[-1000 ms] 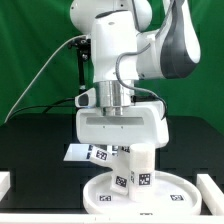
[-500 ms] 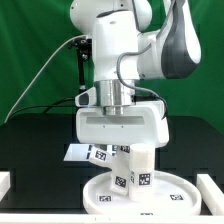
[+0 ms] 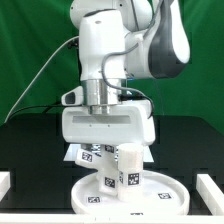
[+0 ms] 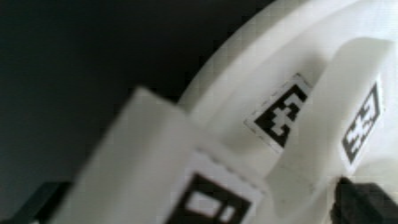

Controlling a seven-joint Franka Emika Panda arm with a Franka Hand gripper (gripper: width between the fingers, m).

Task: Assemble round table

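The large round disc point(image 3: 150, 198) lies flat at the table's front. The thick white leg point(image 3: 127, 170) stands upright on it with tags on its side. My gripper point(image 3: 115, 152) hangs straight down beside the leg, and its fingers are mostly hidden under the broad hand. In the wrist view a dark fingertip point(image 4: 54, 203) shows on each side of my gripper point(image 4: 210, 200). The tagged foot piece fills the space between them, with the disc point(image 4: 338, 60) curving behind. The jaws stand wide, astride an arm of the foot piece. The cross-shaped foot piece leans beside the leg.
White tagged sheets or pieces point(image 3: 85, 155) lie behind the disc on the exterior view's left, half hidden by the hand. White blocks mark the table's front corners point(image 3: 5, 181) point(image 3: 212, 180). A green curtain hangs behind.
The hand has shifted toward the exterior view's left. The leg and the disc have shifted the same way. The jaws stay wide.
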